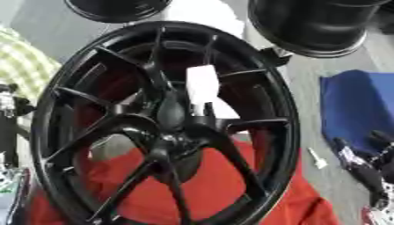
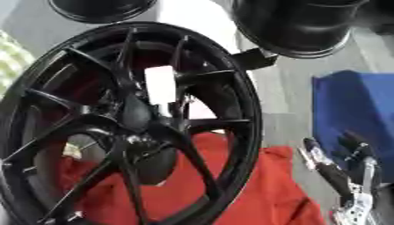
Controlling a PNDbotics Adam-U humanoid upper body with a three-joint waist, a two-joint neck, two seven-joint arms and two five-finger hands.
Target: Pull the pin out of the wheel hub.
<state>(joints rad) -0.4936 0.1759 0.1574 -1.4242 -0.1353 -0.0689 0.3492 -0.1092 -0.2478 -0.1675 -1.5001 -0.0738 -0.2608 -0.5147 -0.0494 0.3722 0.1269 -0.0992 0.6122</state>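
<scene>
A large black multi-spoke wheel point(image 1: 165, 127) stands tilted over a red cloth point(image 1: 208, 189) and fills most of the view. Its hub point(image 1: 171, 137) is dark, and I cannot pick out a pin there. A white rectangular patch point(image 1: 202, 83) shows between the spokes above the hub. My right hand point(image 2: 338, 169) is at the lower right, clear of the rim, with its fingers straight and pointing up and nothing in it. A dark piece of my left arm point(image 1: 9, 123) shows at the left edge, outside the rim.
Two more black rims stand at the top, one at the left point(image 1: 115, 9) and one at the right point(image 1: 315, 26). A blue cloth point(image 1: 358, 110) lies at the right and a green checked cloth point(image 1: 19, 61) at the left. A small white piece point(image 1: 317, 158) lies on the grey surface.
</scene>
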